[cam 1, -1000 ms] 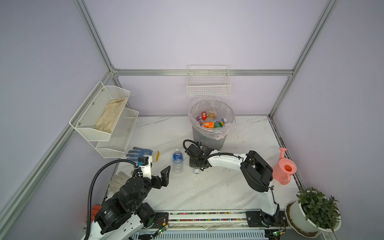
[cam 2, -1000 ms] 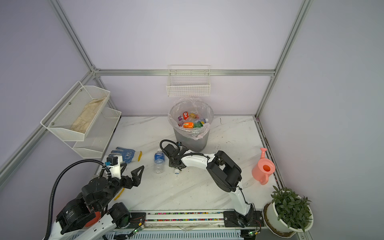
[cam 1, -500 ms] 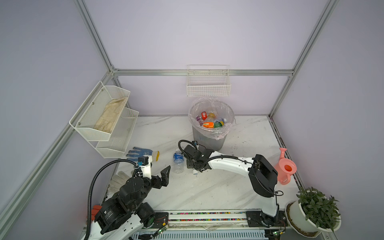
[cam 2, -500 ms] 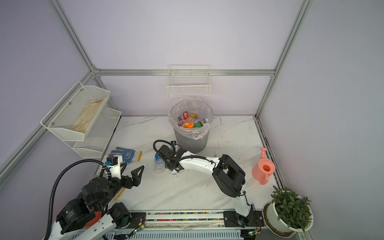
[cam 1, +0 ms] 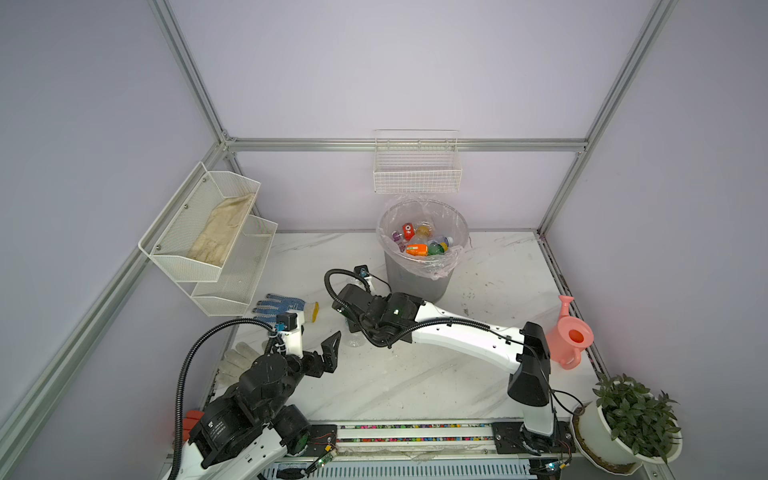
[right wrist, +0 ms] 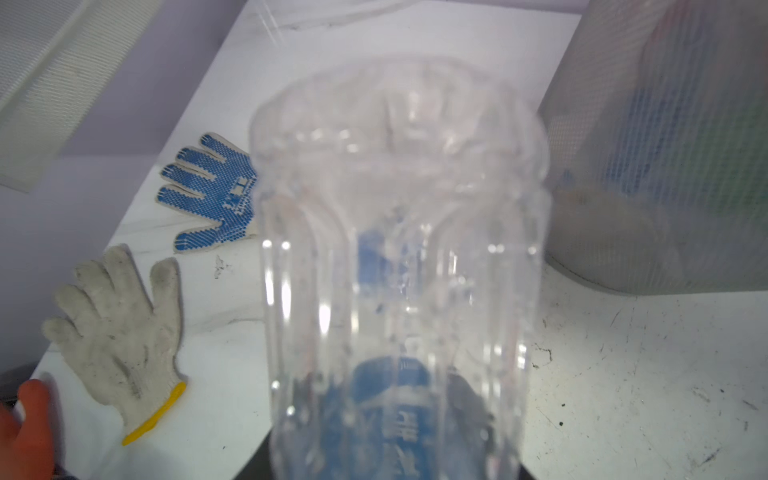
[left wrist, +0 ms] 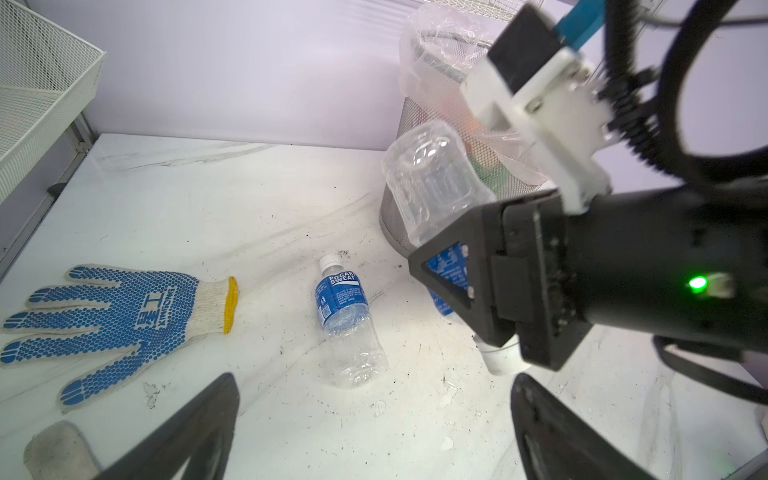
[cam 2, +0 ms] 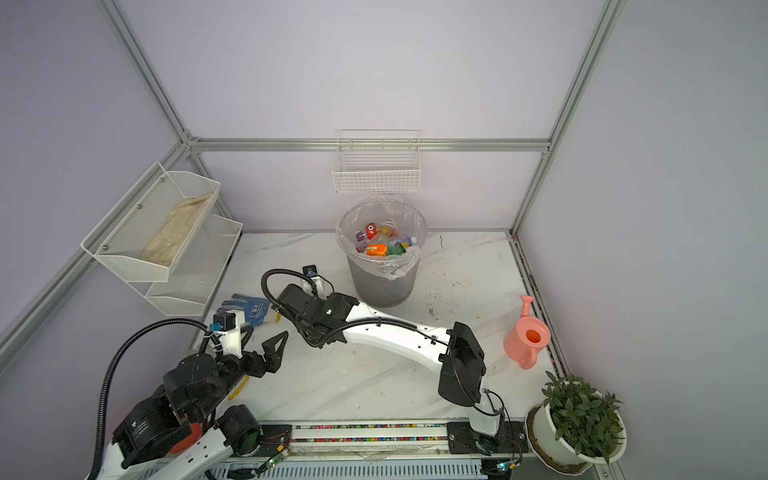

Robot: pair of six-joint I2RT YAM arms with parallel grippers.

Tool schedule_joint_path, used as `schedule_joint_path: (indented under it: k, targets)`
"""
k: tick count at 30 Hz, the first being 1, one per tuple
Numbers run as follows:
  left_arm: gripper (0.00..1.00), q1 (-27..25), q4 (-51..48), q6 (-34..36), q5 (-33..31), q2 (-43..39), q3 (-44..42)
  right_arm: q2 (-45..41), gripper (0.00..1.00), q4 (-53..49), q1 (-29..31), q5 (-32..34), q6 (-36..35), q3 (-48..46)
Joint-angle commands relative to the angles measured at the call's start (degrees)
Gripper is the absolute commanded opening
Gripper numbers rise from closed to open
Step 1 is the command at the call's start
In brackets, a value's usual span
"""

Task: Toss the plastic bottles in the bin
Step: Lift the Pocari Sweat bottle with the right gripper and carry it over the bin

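Right tool is noted clamped on a clear bottle at its blue label. One black finger is seen across the label; the other is hidden behind the bottle. The bottle is held upside down and tilted, base up and white cap down, just beside the mesh wall of the bin. Whether the cap touches the table cannot be told. In the right wrist view the bottle's clear body is blurred and fills most of the frame, with the bin wall close beside it. In both top views the grip is hidden under the right arm's wrist.

Left tool is seen high over the front of the table, fingers spread wide, pointed toward the bin.

A second bottle, blue-labelled and white-capped, is laid flat on the table between a blue-dotted glove and the right tool. Its cap is turned toward the back wall, and it is touched by neither tool.

The bin is stood at the back of the table and is lined with a clear bag. Binned bottles with red, orange and green on them are seen inside.

A white glove is laid flat near the dotted one, by the table's left edge. A pink can is stood at the right edge, well apart from both tools.
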Motion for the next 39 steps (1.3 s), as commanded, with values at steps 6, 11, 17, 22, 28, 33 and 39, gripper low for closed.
schedule_joint_path:
  k: [6,11,17,22,28,33,39]
  targets:
    - [1.00,0.0,1.5,-0.2,-0.7,-0.4,-1.2,-1.4,0.29,-8.7,1.4,7.8,-7.5,17.0]
    - [1.00,0.1,1.6,-0.2,-0.6,-0.3,-1.2,-2.0,0.29,-10.6,1.8,10.5,-11.2,25.9]
    - [1.00,0.0,1.5,-0.3,-0.6,-0.2,-1.2,-6.6,0.30,-8.4,2.1,13.1,-13.7,26.3]
    - [1.00,0.1,1.6,-0.3,-0.5,0.2,-1.2,-10.6,0.34,-5.7,2.0,16.7,-17.2,22.4]
    - [1.00,0.0,1.5,-0.3,-0.4,0.8,-1.2,-12.8,0.36,-6.2,1.3,21.5,-18.4,22.6]
    - [1.00,0.1,1.7,-0.3,-0.4,0.8,-1.2,-14.1,0.36,-6.2,-0.5,21.6,-18.4,21.7]
    - [1.00,0.1,1.7,-0.3,-0.2,1.0,-1.2,-15.1,0.36,-6.3,-3.5,19.8,-18.2,20.5]
